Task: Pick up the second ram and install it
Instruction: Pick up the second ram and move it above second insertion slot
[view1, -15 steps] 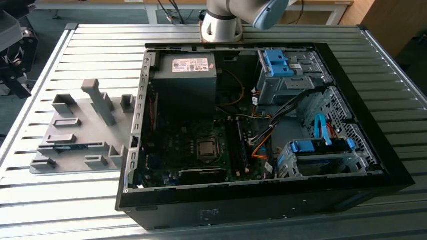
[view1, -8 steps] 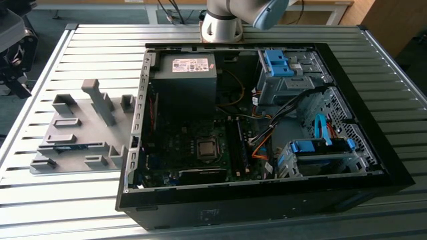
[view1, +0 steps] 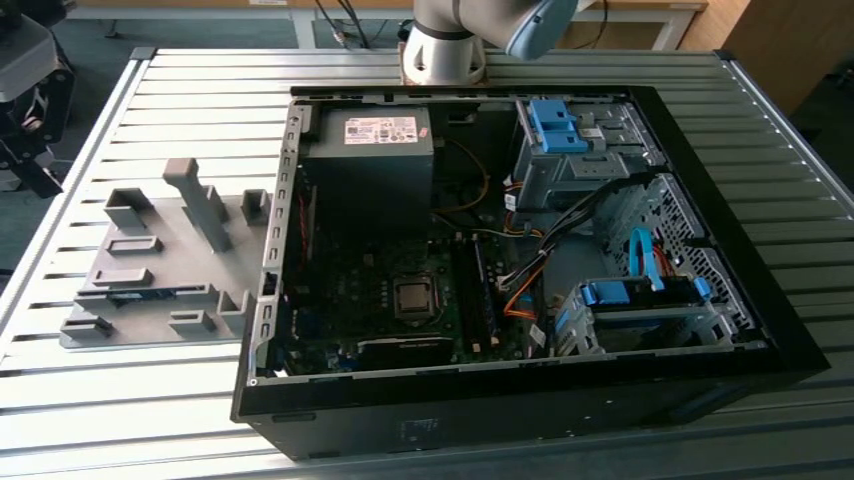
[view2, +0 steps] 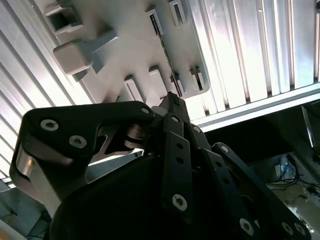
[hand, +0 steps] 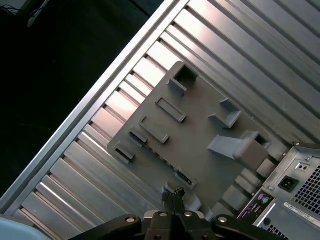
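Claw (hand: 172, 193) in both wrist views, tips pressed together with nothing seen between them, poised over one edge of the grey fixture (hand: 200, 135) on the slatted worktop (hand: 240, 45). In the exterior view, the second ram (view1: 144, 293) shows as a thin dark strip seated in a groove of the fixture, just beside the open computer case (view1: 274, 260).

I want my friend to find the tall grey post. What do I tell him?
Find the open black computer case on the slatted metal table. Beside it, on the exterior view's left, lies a flat grey fixture plate covered in small blocks. The tall post rises near the plate's far edge, a slim slab standing higher than every block around it.
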